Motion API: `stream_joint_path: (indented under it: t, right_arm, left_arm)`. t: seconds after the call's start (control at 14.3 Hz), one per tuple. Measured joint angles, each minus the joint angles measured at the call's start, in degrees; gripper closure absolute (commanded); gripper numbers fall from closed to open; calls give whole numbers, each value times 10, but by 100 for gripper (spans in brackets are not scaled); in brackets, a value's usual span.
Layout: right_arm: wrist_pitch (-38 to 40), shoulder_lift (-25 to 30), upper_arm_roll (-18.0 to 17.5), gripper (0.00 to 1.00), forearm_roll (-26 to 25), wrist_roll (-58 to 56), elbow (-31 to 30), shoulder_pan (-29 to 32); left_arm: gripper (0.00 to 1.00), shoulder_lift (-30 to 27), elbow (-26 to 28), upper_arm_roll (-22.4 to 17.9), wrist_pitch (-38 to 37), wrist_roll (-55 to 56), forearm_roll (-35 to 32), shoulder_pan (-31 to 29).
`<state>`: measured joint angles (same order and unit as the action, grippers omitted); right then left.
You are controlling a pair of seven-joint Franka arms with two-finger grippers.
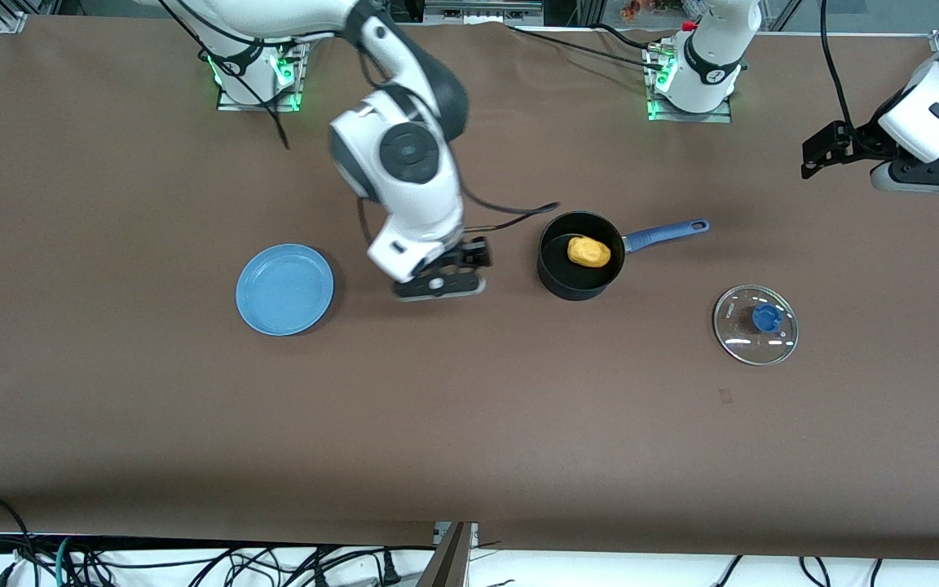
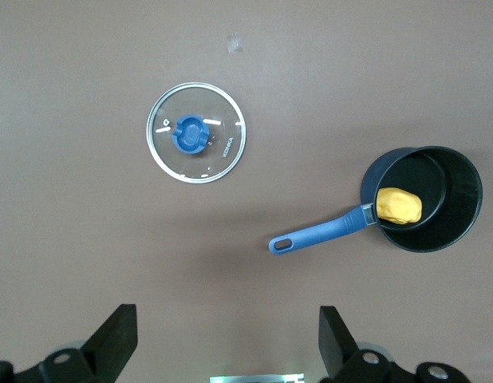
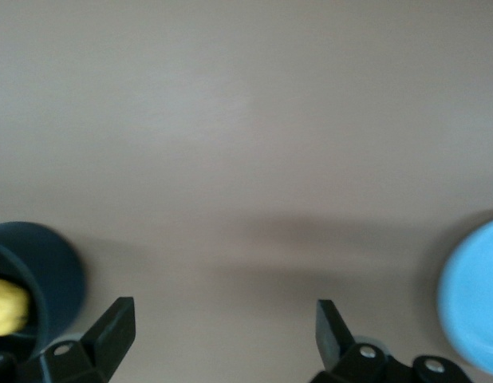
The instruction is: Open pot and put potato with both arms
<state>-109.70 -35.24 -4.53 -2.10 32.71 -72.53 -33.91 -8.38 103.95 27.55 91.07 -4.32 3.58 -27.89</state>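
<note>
The black pot (image 1: 555, 269) stands uncovered in the middle of the table, its blue handle (image 1: 665, 232) pointing toward the left arm's end. The yellow potato (image 1: 588, 251) lies inside it. The glass lid (image 1: 755, 324) with its blue knob lies flat on the table, nearer to the front camera than the pot and toward the left arm's end. My right gripper (image 1: 441, 284) hangs open and empty over the table between pot and plate. My left gripper (image 1: 918, 178) is open and empty, high over the left arm's end. The left wrist view shows lid (image 2: 196, 133), pot (image 2: 458, 199) and potato (image 2: 400, 206).
A flat blue plate (image 1: 284, 289) lies toward the right arm's end, beside the right gripper; its edge shows in the right wrist view as plate (image 3: 474, 295), with the pot (image 3: 47, 267) at the other edge. Cables run along the table's edge by the arm bases.
</note>
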Motion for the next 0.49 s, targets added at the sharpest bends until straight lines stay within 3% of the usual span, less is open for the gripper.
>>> stream_joint_path:
  t: [0.14, 0.21, 0.35, 0.49]
  right_arm:
    - [47, 25, 0, 0, 0, -57, 0, 51]
    - [71, 37, 0, 0, 0, -86, 0, 74]
    - [118, 68, 0, 0, -1, -129, -4, 113]
    - [145, 111, 1, 0, -3, -171, -26, 157]
  left_arm:
    - [0, 21, -19, 1, 1, 0, 0, 14]
    - [0, 28, -25, -16, 0, 5, 0, 48]
    - [0, 33, -30, -114, -6, 26, 0, 167]
    - [0, 33, -32, -198, -13, 30, 0, 242]
